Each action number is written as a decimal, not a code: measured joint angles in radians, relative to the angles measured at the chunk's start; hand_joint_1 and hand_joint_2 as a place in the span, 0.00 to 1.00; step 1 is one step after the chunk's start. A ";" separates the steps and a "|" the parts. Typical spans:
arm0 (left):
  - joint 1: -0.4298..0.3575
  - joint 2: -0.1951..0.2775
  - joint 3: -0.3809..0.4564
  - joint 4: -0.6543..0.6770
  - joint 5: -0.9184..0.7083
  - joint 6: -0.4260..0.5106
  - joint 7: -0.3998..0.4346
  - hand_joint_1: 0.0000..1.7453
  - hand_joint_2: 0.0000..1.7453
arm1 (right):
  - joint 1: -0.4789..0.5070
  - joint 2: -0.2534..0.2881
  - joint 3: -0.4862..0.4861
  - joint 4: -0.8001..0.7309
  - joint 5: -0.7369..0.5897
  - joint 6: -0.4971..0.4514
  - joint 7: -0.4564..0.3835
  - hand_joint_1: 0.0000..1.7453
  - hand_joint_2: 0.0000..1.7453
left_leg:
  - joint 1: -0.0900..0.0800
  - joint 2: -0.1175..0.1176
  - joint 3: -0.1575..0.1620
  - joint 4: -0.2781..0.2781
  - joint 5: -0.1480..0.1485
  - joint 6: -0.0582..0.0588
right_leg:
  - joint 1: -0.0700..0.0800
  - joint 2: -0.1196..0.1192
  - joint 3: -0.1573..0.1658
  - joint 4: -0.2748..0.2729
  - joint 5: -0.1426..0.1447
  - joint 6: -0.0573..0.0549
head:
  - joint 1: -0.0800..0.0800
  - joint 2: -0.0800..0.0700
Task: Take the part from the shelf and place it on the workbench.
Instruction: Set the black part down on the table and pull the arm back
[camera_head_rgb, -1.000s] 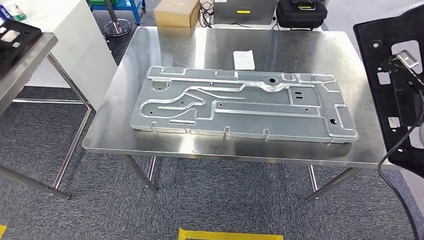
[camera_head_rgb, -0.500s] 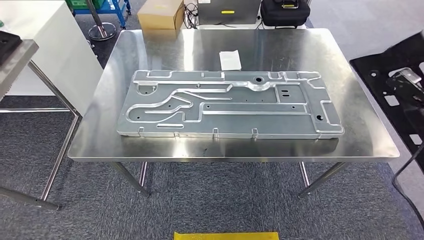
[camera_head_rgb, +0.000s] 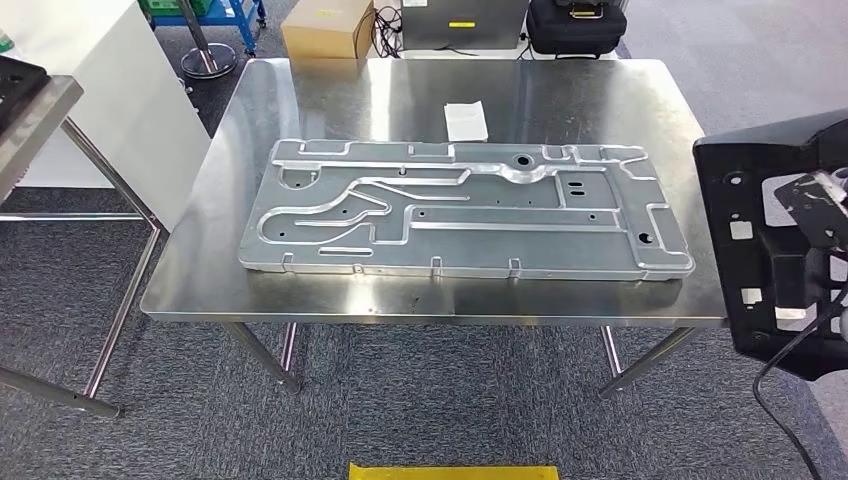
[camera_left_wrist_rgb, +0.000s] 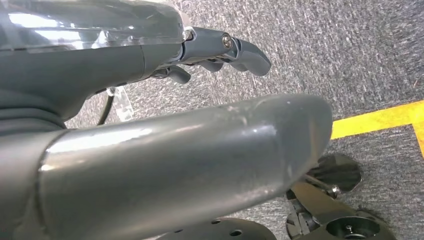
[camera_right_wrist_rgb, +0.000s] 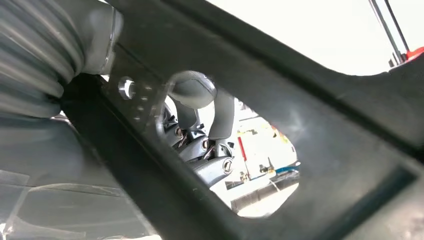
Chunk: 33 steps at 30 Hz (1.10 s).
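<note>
Compared with half a second before, the black part stood larger and nearer the worktop, at its right end, with one edge over the worktop's corner; I judged the carrying almost finished. My right hand held the part: the fingers passed through one of its openings and curled around the edge. The part was in the air, not yet resting on the worktop, just beside the large grey metal plate that lay there. My left hand hung over the carpet with nothing in it, fingers loosely curled.
</note>
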 joint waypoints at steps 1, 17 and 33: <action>0.000 0.000 0.001 0.000 0.000 0.000 0.000 0.00 0.00 | -0.003 -0.003 -0.003 -0.002 0.000 0.004 0.002 1.00 1.00 | 0.000 0.000 0.000 0.000 0.000 0.000 | 0.000 0.000 0.000 0.000 0.000 0.000 | 0.000 0.000; -0.018 0.000 0.028 0.000 -0.056 -0.017 0.039 0.00 0.00 | -0.738 -0.061 0.301 0.428 0.289 0.207 0.160 1.00 1.00 | -0.005 0.002 -0.012 0.000 0.011 0.001 | -0.008 0.002 -0.016 0.007 0.008 0.001 | -0.001 0.000; -0.020 0.000 0.059 0.000 -0.070 -0.008 0.055 0.00 0.00 | -1.072 -0.031 0.541 0.675 0.410 0.224 0.208 1.00 1.00 | -0.004 0.002 -0.010 0.000 0.011 0.000 | -0.004 0.003 -0.016 0.007 0.008 0.001 | -0.001 0.000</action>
